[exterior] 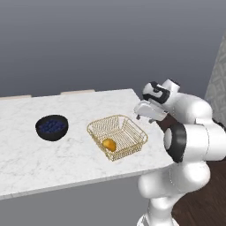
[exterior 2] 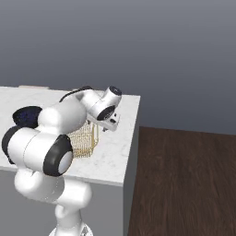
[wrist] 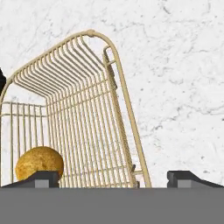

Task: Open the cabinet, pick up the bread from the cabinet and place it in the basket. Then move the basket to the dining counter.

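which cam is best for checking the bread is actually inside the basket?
Left base view: the bread lies unobstructed inside the basket. The hand view shows it partly, low in the picture, behind the left gripper finger. In the right base view the arm covers most of the basket.

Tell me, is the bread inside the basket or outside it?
Inside. The bread lies on the floor of the basket, near one corner, with the wire walls around it; the hand view shows the same.

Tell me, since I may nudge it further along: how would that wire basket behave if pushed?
The basket looks like stiff thin wire, so probably light and apt to slide on the smooth marble counter. The round bun inside may roll to one side.
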